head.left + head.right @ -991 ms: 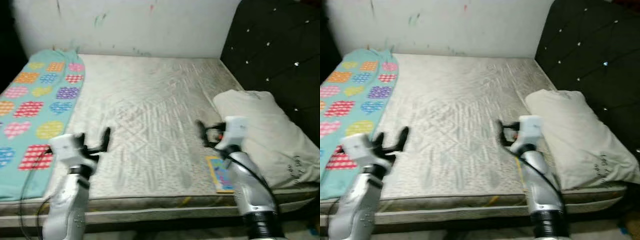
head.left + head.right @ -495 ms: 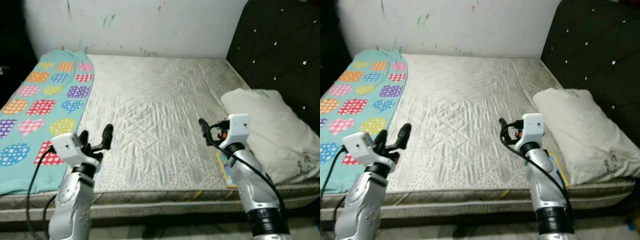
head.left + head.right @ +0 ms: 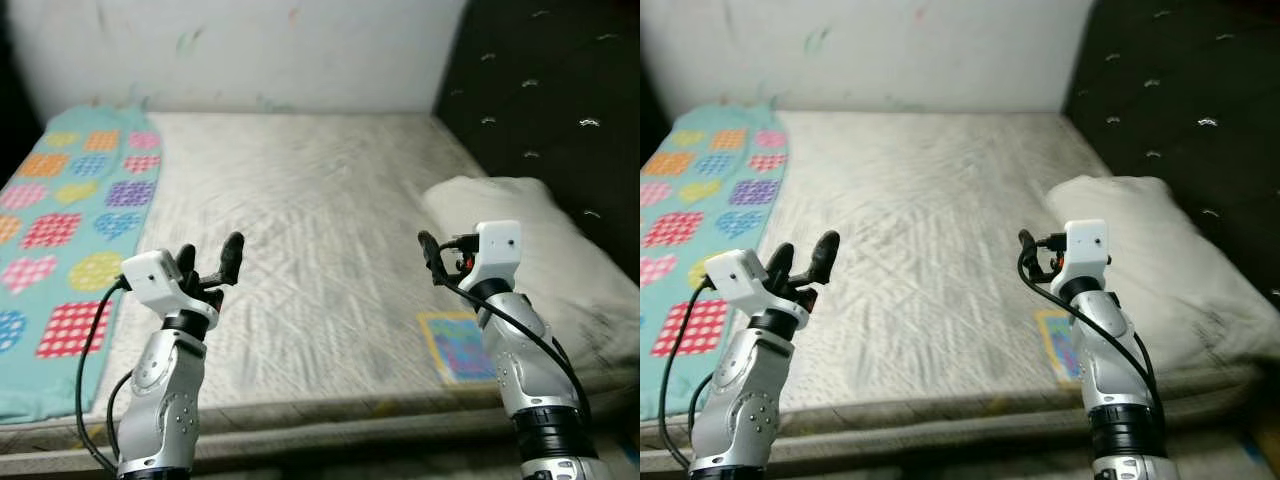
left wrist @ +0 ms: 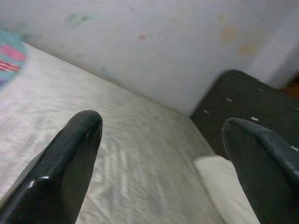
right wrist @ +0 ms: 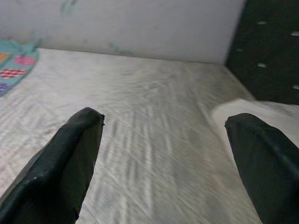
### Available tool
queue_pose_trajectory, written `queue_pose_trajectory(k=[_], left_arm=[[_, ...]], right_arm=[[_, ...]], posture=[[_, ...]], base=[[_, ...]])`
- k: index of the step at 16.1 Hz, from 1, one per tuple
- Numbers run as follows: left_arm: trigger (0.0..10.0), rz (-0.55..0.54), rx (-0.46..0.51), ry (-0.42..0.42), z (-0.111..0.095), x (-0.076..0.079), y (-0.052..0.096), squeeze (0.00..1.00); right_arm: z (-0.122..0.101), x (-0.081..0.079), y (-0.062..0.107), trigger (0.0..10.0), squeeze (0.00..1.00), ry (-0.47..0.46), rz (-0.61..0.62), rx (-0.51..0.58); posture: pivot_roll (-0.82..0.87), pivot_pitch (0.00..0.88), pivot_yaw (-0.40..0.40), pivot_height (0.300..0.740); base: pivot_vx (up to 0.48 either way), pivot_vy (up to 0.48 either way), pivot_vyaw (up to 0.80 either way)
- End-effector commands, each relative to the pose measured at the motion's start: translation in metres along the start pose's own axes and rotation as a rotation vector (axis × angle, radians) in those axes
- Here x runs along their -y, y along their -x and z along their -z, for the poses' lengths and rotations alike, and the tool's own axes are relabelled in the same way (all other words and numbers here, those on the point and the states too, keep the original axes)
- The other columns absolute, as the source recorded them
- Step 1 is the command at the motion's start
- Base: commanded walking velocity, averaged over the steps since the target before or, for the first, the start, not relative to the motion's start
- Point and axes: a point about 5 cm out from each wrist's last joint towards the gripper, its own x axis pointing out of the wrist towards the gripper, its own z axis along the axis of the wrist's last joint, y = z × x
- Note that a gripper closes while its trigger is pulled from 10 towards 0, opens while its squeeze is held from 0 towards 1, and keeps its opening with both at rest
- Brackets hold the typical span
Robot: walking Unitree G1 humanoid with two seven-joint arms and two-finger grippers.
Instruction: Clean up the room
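Book (image 3: pixel 456 344) lies flat on the bed (image 3: pixel 310 220), near its front edge, just beside the pillow (image 3: pixel 545 250).
The left gripper (image 3: pixel 208 262) and the right gripper (image 3: pixel 432 258) both hover over the mattress with jaws spread, holding nothing. A heart-patterned blanket (image 3: pixel 70 210) covers the bed's left side; a dark tufted headboard (image 3: pixel 540 90) stands on the right.

No readable text; the pillow's (image 3: pixel 560 260) faint print seems blurred.
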Motion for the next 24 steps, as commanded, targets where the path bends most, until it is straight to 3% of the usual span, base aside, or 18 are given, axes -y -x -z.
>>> queue_pose_trajectory(k=[1, 5, 20, 24], left_arm=[[10.0, -0.032, -0.002, -0.016, -0.0008, -0.0075, -0.0002, 0.0], [10.0, -0.08, -0.02, -0.035, 0.0024, -0.0107, -0.0012, 0.0], [10.0, -0.077, -0.018, 0.0, 0.0055, -0.0103, 0.0005, 0.0], [10.0, -0.097, -0.031, -0.017, 0.0082, -0.0103, -0.0021, 0.0]], right_arm=[[-0.0094, -0.0089, -0.006, 10.0, 0.0, 0.008, -0.03, 0.038], [-0.0104, -0.0106, -0.0085, 10.0, 0.0, 0.009, -0.035, 0.045], [-0.0066, -0.0112, -0.0073, 10.0, 0.0, 0.08, -0.073, 0.042], [-0.0064, -0.0094, -0.0029, 10.0, 0.0, 0.045, -0.065, 0.044]], posture=[[-0.02, 0.0, -0.06, 0.74], [-0.02, 0.0, -0.064, 0.74], [-0.03, 0.0, -0.058, 0.74], [-0.03, 0.0, -0.065, 0.74]], base=[[0.33, 0.0, 0.0], [0.0, 0.0, 0.0], [0.0, 0.471, 0.0], [0.0, 0.356, 0.0]])
